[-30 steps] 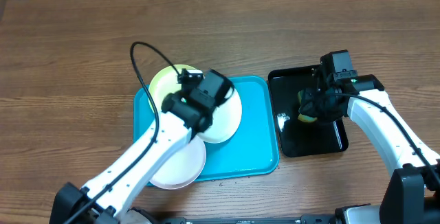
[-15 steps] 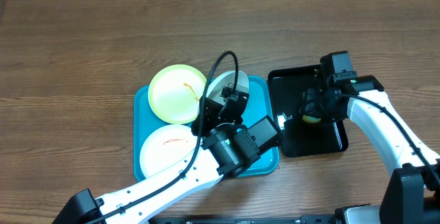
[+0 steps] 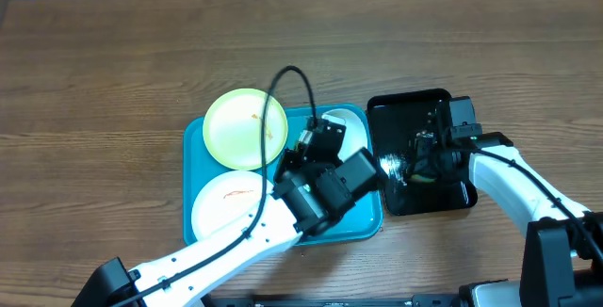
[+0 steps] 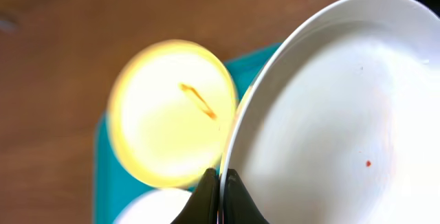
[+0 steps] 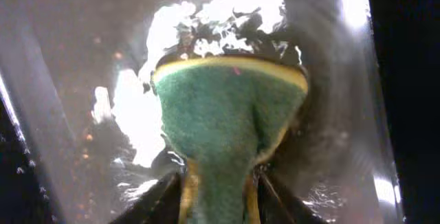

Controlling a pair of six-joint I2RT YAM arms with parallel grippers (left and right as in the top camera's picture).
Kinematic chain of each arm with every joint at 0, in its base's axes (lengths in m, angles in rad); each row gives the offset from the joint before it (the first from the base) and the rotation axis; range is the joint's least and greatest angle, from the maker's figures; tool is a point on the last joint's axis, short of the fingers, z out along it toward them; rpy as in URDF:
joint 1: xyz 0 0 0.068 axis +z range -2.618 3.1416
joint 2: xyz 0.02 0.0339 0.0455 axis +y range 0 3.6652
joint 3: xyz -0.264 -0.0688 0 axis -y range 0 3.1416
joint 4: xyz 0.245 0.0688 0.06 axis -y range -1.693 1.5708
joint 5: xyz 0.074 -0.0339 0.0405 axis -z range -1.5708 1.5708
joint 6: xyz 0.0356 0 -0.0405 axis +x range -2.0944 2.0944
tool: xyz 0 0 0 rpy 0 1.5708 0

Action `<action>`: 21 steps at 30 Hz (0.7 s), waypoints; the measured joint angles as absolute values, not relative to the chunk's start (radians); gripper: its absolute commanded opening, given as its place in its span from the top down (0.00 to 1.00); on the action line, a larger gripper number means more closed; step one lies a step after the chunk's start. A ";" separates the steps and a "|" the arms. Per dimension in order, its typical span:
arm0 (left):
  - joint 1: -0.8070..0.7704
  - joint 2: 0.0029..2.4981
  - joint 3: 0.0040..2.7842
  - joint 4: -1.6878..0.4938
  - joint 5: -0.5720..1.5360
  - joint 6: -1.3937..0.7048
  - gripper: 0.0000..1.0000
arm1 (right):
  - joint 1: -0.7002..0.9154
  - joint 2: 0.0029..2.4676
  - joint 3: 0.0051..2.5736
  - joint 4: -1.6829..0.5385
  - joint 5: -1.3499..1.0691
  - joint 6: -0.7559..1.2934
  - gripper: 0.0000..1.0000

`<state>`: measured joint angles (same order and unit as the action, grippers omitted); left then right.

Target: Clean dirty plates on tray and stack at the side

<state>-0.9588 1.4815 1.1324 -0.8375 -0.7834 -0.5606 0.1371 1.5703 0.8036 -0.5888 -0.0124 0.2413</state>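
Wooden table is topped by a blue tray and a black tray. One white plate is pinched by its rim in the closed left gripper, over the blue tray's right end. A sponge is flanked by the right gripper; whether it is gripped cannot be told. The yellow-green plate and the other white plate lie smeared on the blue tray; nothing is stacked yet.

- You have no text, label, brand, number or sign to read in any of the three views.
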 measured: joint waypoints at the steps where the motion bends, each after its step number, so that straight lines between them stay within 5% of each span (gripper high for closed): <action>1: -0.940 1.481 1.132 -0.838 -0.731 -0.574 0.96 | 0.137 1.570 0.798 -0.583 -0.011 0.242 0.22; 8: -0.829 1.497 1.123 -0.841 -0.529 -0.627 0.96 | 0.137 1.570 0.792 -0.543 -0.010 0.239 0.22; 12: -0.797 1.547 1.114 -0.838 -0.442 -0.631 0.96 | 0.137 1.570 0.792 -0.538 -0.011 0.240 0.30; 21: -0.789 1.696 1.113 -0.801 -0.401 -0.638 0.96 | 0.137 1.570 0.792 -0.558 -0.011 0.239 0.33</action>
<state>-0.7891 1.6958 1.1126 -0.8013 -0.4011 -0.6380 0.1371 1.5703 0.7918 -0.5579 -0.0109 0.2390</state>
